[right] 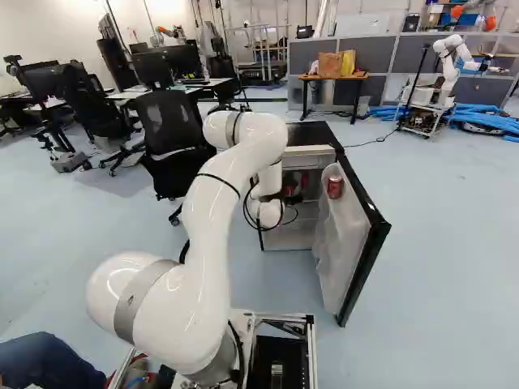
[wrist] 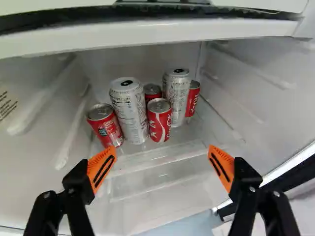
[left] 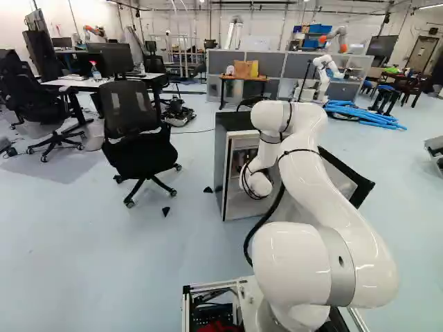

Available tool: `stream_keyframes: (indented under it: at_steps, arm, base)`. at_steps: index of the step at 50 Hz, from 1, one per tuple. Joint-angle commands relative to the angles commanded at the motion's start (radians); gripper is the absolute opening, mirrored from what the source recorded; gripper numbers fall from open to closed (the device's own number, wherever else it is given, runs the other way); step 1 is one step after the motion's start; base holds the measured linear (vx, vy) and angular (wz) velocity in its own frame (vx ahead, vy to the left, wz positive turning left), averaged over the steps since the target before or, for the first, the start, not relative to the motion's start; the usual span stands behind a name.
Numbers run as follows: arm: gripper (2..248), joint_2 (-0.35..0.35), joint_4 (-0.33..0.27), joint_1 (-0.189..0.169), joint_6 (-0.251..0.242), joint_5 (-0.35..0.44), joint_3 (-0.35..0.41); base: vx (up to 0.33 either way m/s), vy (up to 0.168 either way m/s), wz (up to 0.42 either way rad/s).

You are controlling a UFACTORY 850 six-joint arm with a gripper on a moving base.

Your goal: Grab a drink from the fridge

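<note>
the black jaws are closest, spread wide. past them, inside the open fridge (right: 308, 134), are four little red cans (wrist: 104, 127) and two tall silver cans (wrist: 129, 112), all bunched up. the front red one (wrist: 159, 121) has curly white writing, the silver ones lots of tiny print. another red can (right: 335, 187) sits in the door (right: 345, 235). black writing marks one wall (wrist: 37, 142).

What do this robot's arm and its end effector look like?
The arm is glossy white and rounded, like fat bent tubes, with a grey band at a lower joint. A black cable runs along it, and thin black straps loop around it. The end effector is black, with two fingers whose orange pads bear dark stripes.
</note>
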Motion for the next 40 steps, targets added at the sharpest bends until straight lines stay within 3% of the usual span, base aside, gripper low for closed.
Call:
stream_keyframes:
  at_steps: [7,40]
  arm:
    - [247,-0.031,-0.009,-0.006,0.0,0.016,-0.032]
    - [247,-0.044,-0.057,-0.012,0.0,0.054,-0.056]
  base:
    - [0.0,0.0,0.0]
    - [0.0,0.0,0.0]
